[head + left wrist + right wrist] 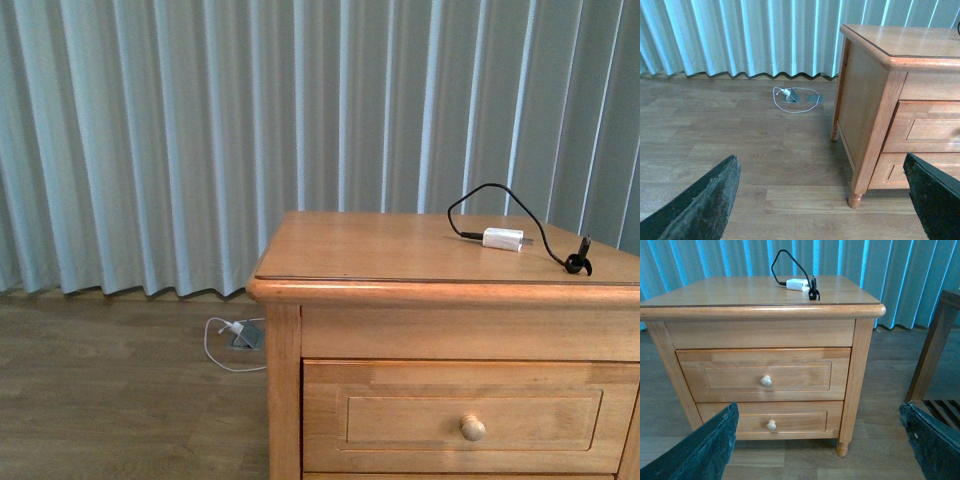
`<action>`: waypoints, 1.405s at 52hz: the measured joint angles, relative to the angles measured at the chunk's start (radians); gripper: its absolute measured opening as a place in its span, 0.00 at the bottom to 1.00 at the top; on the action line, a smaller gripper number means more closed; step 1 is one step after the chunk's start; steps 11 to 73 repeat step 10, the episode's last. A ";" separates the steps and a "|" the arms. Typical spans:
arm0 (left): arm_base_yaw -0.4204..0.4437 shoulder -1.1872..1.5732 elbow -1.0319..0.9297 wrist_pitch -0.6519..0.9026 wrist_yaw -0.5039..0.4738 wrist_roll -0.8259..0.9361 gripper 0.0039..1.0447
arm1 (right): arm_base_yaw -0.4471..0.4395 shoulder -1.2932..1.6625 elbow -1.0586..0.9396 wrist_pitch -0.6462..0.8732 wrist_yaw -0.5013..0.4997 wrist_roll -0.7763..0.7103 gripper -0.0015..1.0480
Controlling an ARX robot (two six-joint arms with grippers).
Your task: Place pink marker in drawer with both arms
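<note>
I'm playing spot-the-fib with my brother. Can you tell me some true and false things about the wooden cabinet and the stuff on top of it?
1. The top drawer is pulled open. False: it is shut, flush with the cabinet front.
2. A white charger block with a black cable lies on the cabinet top. True.
3. The pink marker is lying beside the charger. False: no pink marker shows in any view.
4. Each drawer has one round knob. True.
5. A white cord lies on the floor near the curtain. True.
6. The right gripper is holding the knob. False: its fingers are spread wide, away from the cabinet.
</note>
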 joint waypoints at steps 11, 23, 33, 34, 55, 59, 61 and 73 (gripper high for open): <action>0.000 0.000 0.000 0.000 0.000 0.000 0.95 | 0.000 0.000 0.000 0.000 0.000 0.000 0.92; 0.000 0.000 0.000 0.000 0.000 0.000 0.95 | 0.000 0.000 0.000 0.000 0.000 0.000 0.92; 0.000 0.000 0.000 0.000 0.000 0.000 0.95 | 0.000 0.000 0.000 0.000 0.000 0.000 0.92; 0.000 0.000 0.000 0.000 0.000 0.000 0.95 | 0.000 0.000 0.000 0.000 0.000 0.000 0.92; 0.000 0.000 0.000 0.000 0.000 0.000 0.95 | 0.000 0.000 0.000 0.000 0.000 0.000 0.92; 0.000 0.000 0.000 0.000 0.000 0.000 0.95 | 0.000 0.000 0.000 0.000 0.000 0.000 0.92; 0.000 0.000 0.000 0.000 0.000 0.000 0.95 | 0.000 0.000 0.000 0.000 0.000 0.000 0.92; 0.000 0.000 0.000 0.000 0.000 0.000 0.95 | 0.000 0.000 0.000 0.000 0.000 0.000 0.92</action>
